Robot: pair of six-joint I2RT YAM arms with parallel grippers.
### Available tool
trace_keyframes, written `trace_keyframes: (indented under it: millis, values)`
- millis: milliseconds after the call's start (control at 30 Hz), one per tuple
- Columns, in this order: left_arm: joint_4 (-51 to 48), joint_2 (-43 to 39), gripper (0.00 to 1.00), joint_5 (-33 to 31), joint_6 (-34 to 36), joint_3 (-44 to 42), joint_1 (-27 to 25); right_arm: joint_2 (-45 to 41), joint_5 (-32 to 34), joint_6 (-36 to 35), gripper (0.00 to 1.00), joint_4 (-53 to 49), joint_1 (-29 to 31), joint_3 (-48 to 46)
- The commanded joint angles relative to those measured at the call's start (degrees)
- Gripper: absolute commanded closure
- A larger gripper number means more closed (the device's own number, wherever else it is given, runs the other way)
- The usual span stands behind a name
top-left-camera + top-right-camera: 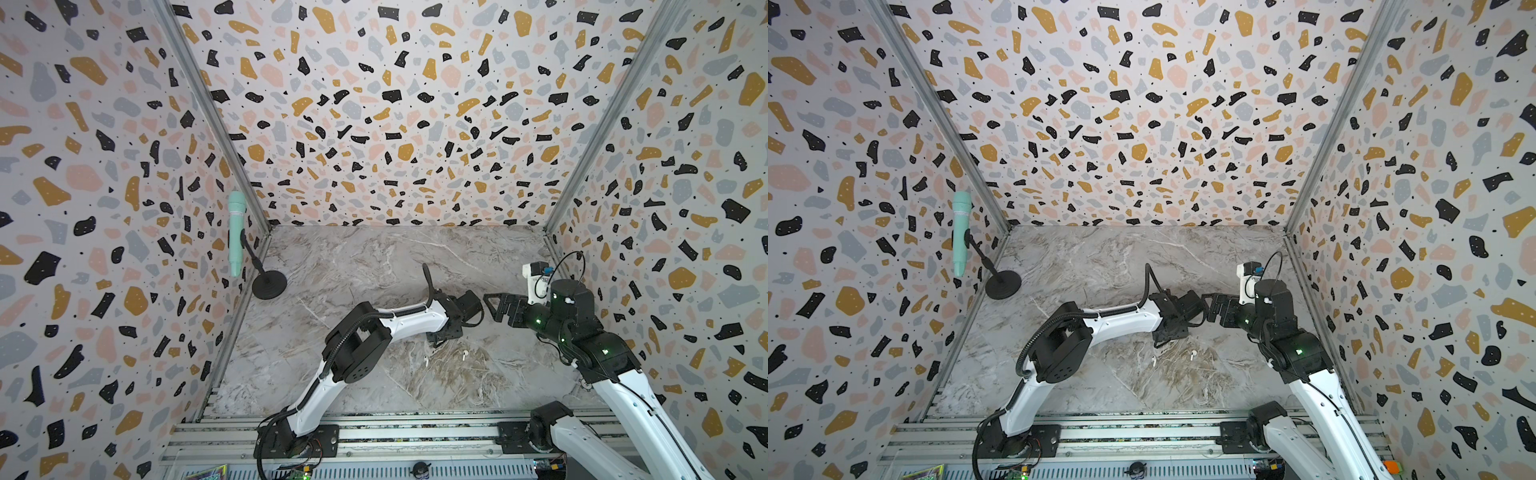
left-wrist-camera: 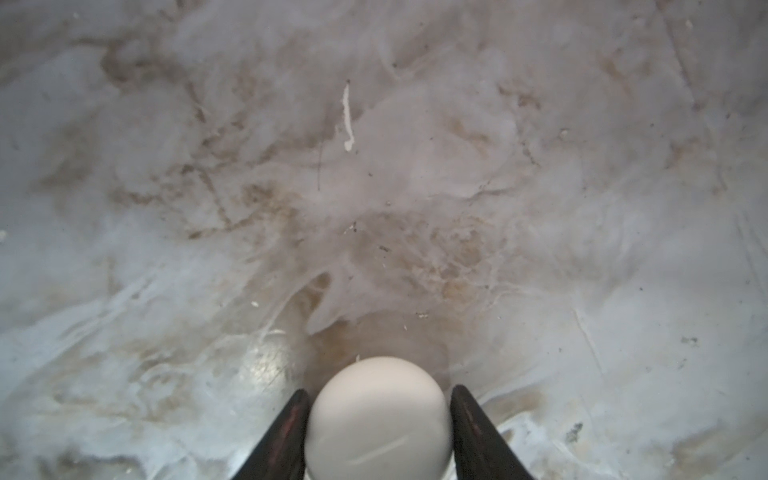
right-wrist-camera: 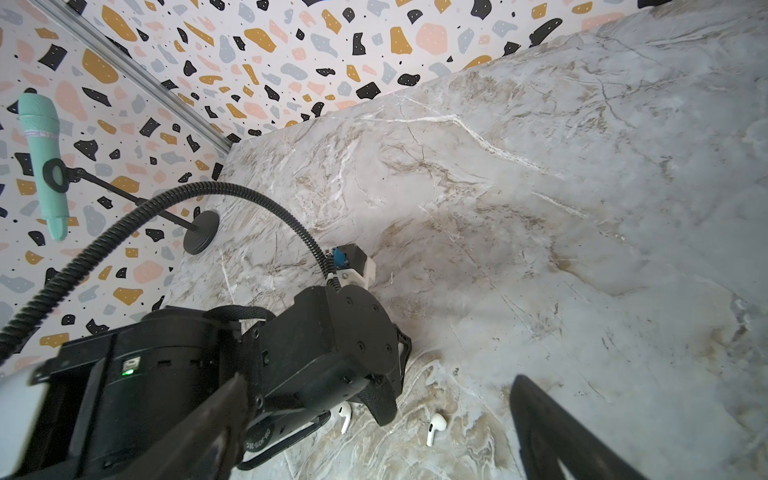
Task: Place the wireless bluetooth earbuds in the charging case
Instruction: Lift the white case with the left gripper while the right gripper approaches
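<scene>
1. The left fingers (image 2: 286,436) are clamped on the charging case (image 2: 378,419). It's a smooth white rounded shell with a black finger pressed against each side.
2. Only the case's outer shell shows in the left wrist view. Its inside is hidden, so I cannot tell what it holds.
3. Two white earbuds (image 1: 427,360) (image 1: 464,354) lie loose on the marble tabletop (image 1: 374,270), outside the case. They are near each other but apart, just on the near side of the left arm's wrist.
4. The right fingers (image 3: 540,424) stand wide apart with nothing between them. They hover above the tabletop, pointing toward the left arm's wrist.
5. In both top views the case is hidden beneath that wrist.
</scene>
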Motion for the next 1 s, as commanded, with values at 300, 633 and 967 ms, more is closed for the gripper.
trace_keyframes:
  millis: [300,633,967]
  values:
    - [1.6,-14.0,1.0,-16.3,32.7,-10.7,-0.4,0.0,-3.3,0.7,0.01,1.1,-0.2,-0.1]
    - [18.5,-32.0,1.0,-5.8,49.0,-30.8,-0.5,1.9,-8.9,2.3,0.01,3.2,-0.4,-1.0]
    - [28.7,-48.1,1.0,-6.6,56.5,-44.7,-1.1,7.7,-28.4,2.9,0.05,11.7,-0.4,-9.1]
